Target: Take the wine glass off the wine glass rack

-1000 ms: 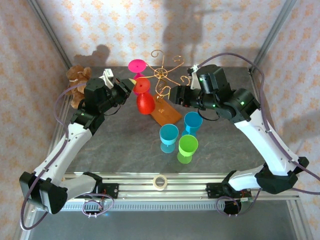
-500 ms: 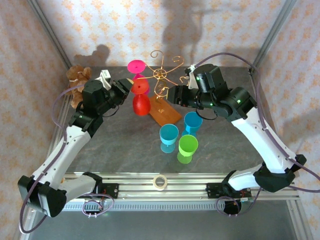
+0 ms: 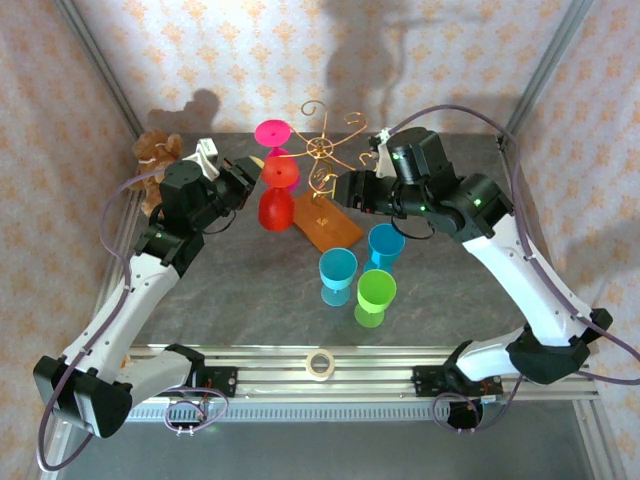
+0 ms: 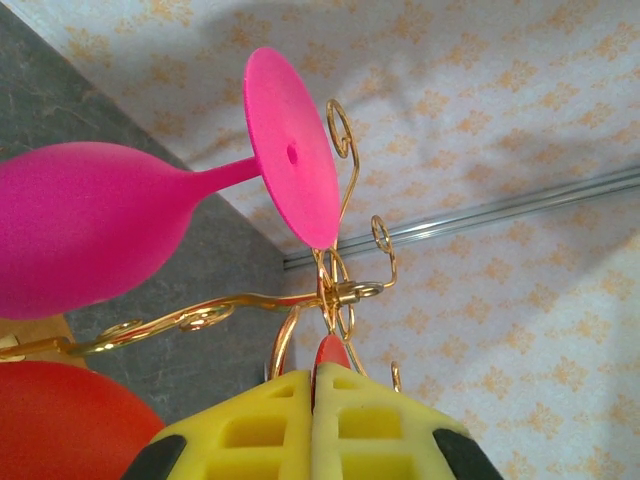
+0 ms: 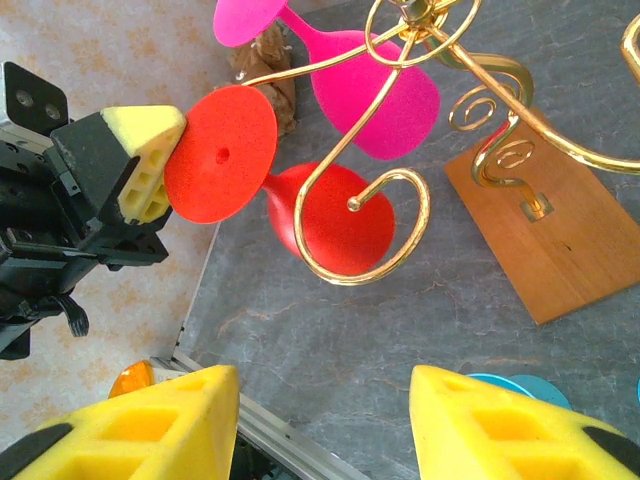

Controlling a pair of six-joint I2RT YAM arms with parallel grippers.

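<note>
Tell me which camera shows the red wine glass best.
The right wrist view: the red wine glass shows whole there, foot, stem and bowl, with the left claw pinching its foot's rim. The top view shows it small from above; the left wrist view catches a corner of the bowl and a sliver of rim.

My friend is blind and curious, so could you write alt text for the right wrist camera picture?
The left gripper pinches the foot rim of a red glass beside a curled arm of the gold rack. A pink glass hangs beyond it, and the right gripper stands open along the bottom edge.
</note>
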